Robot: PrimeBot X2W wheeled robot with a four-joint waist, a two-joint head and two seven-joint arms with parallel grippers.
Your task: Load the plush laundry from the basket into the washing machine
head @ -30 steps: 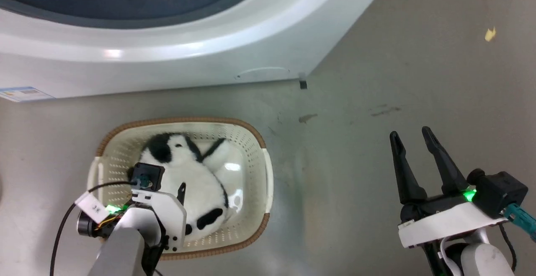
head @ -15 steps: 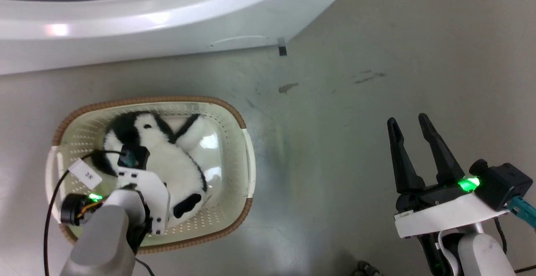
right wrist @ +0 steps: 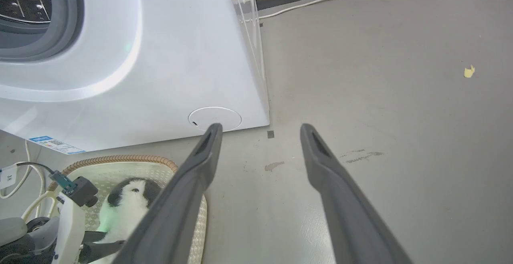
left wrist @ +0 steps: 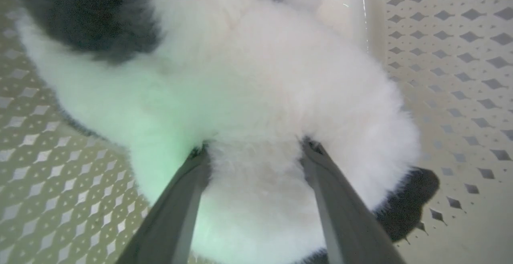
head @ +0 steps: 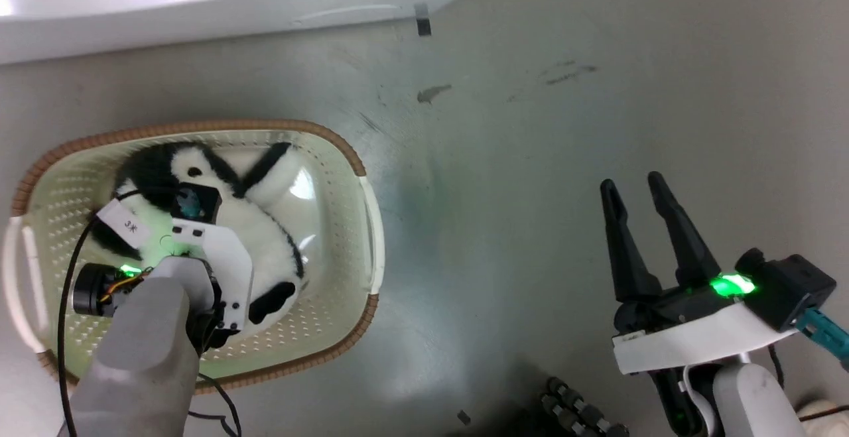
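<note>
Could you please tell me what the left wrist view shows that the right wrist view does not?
The left wrist view adds the contact up close: the left gripper is open, its tips sunk into the plush's white fur, which bulges between them, beside the basket's perforated wall. The right wrist view adds the washer with its grey seal, the right gripper open above the floor, and a yellow scrap. Both show the plush lying in the basket with the left gripper at it.

Laundry corner, lab-like rather than homely: white washing machine (right wrist: pixel 180 67) with label sticker (right wrist: pixel 56 144), bare scuffed grey floor (head: pixel 530 125), basket (head: pixel 199 123) on it.
</note>
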